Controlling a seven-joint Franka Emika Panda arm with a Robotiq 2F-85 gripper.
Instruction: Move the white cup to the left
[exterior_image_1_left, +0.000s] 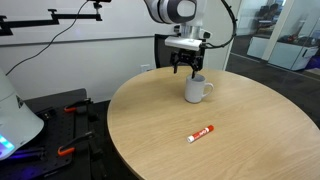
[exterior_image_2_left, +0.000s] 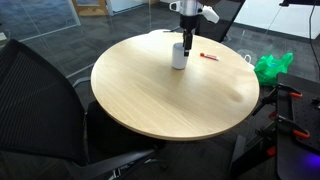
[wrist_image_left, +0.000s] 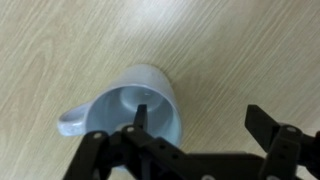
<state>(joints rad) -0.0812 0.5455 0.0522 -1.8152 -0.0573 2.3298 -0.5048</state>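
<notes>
The white cup (exterior_image_1_left: 196, 90) stands upright on the round wooden table (exterior_image_1_left: 230, 140), handle to one side. It also shows in the other exterior view (exterior_image_2_left: 179, 56) and in the wrist view (wrist_image_left: 140, 108), where its empty inside faces the camera. My gripper (exterior_image_1_left: 187, 68) hangs just above the cup, also seen from the other side (exterior_image_2_left: 187, 38). In the wrist view the gripper (wrist_image_left: 200, 122) is open: one finger is over the cup's mouth, the other is out over bare table beside the cup. It holds nothing.
A red-and-white marker (exterior_image_1_left: 201, 133) lies on the table, apart from the cup; it also shows beyond the cup (exterior_image_2_left: 208, 56). A black office chair (exterior_image_2_left: 45, 110) stands at the table's edge. A green bag (exterior_image_2_left: 272, 66) lies on the floor.
</notes>
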